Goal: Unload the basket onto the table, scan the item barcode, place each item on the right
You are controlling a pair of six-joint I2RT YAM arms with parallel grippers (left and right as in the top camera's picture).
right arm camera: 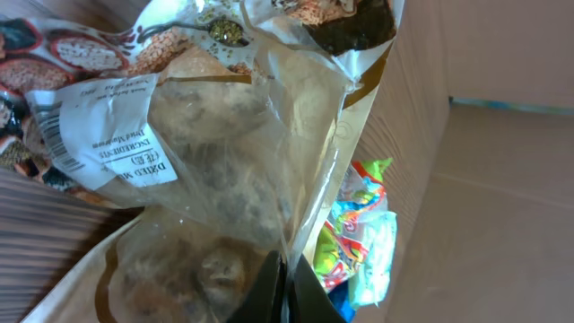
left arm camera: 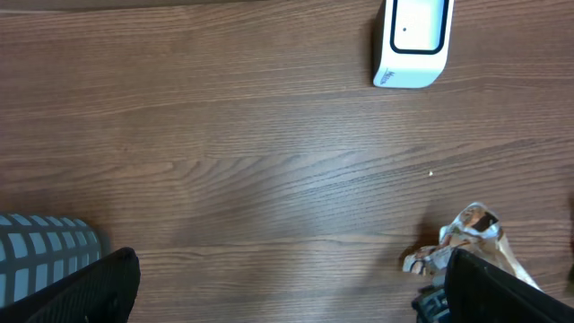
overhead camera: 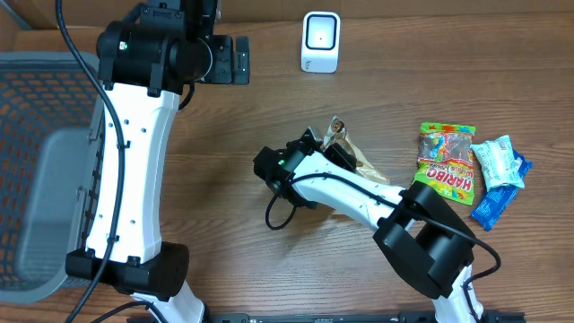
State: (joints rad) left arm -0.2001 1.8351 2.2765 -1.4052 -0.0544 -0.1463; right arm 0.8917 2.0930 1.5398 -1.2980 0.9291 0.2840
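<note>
The item is a clear and brown snack bag (overhead camera: pixel 363 162) with a white barcode label (right arm camera: pixel 99 135). My right gripper (overhead camera: pixel 328 149) holds it above the middle of the table. In the right wrist view the gripper (right arm camera: pixel 285 289) is shut on the bag's (right arm camera: pixel 224 161) thin edge. The white scanner (overhead camera: pixel 320 42) stands at the back of the table, some way beyond the bag. My left gripper (overhead camera: pixel 230 59) hovers at the back left, open and empty. From the left wrist, the scanner (left arm camera: pixel 413 40) is at top right and the bag (left arm camera: pixel 466 235) at lower right, with the gripper (left arm camera: pixel 291 301) wide open.
A Haribo bag (overhead camera: pixel 447 161) and blue and white packets (overhead camera: pixel 498 175) lie at the right of the table. A grey mesh basket (overhead camera: pixel 45 179) fills the left side. Cardboard shows along the back edge.
</note>
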